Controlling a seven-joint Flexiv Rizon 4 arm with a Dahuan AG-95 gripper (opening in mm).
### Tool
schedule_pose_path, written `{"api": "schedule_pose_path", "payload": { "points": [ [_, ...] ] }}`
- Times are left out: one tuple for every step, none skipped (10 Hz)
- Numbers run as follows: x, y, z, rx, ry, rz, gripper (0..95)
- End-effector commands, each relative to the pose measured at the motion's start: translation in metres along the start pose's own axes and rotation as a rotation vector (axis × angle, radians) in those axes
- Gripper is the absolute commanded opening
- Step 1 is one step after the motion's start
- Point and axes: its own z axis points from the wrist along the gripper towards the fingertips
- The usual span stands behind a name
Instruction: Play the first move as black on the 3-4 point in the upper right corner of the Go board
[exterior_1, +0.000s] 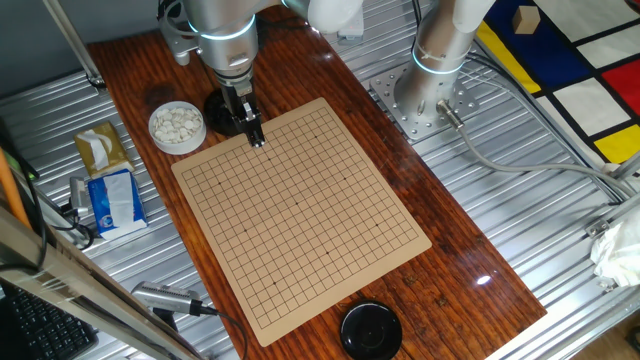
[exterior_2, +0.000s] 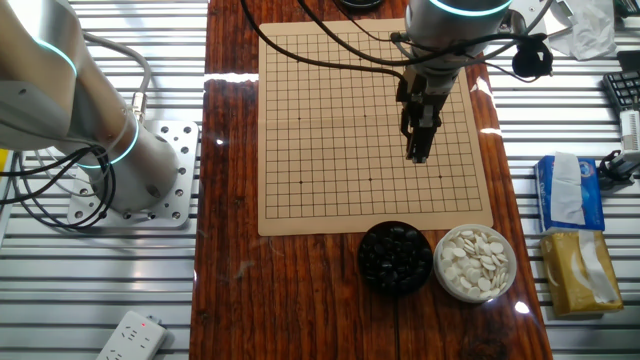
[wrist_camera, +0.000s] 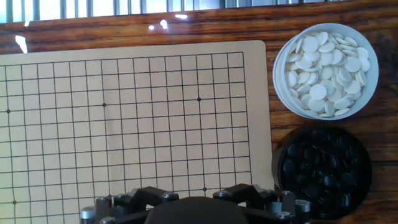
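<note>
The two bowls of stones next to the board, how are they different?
The white bowl is white itself and holds pale stones; the black bowl is dark and holds black stones. In the other fixed view the white bowl sits further toward the table edge near the tissue packs, while the black bowl sits beside it, nearer the board's middle. Both are round, open, full, and off the board.

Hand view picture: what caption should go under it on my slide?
Empty Go board beside bowls of white stones and black stones.
</note>
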Motion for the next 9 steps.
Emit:
{"api": "schedule_pose_path", "payload": {
  "points": [
    [0.0003,0.0000,0.0001,-0.057,-0.046,-0.235,0.0],
    [0.0005,0.0001,-0.0003,-0.053,-0.044,-0.238,0.0],
    [0.0007,0.0002,-0.0003,-0.053,-0.044,-0.238,0.0],
    [0.0008,0.0002,-0.0002,-0.056,-0.043,-0.243,0.0],
    [0.0008,0.0002,-0.0002,-0.053,-0.044,-0.244,0.0],
    [0.0008,0.0002,-0.0002,-0.044,-0.042,-0.244,0.0],
    [0.0008,0.0002,-0.0002,-0.035,-0.041,-0.246,0.0],
    [0.0008,0.0002,-0.0002,-0.032,-0.040,-0.249,0.0],
    [0.0008,0.0002,-0.0002,-0.031,-0.040,-0.252,0.0]
  ]
}}
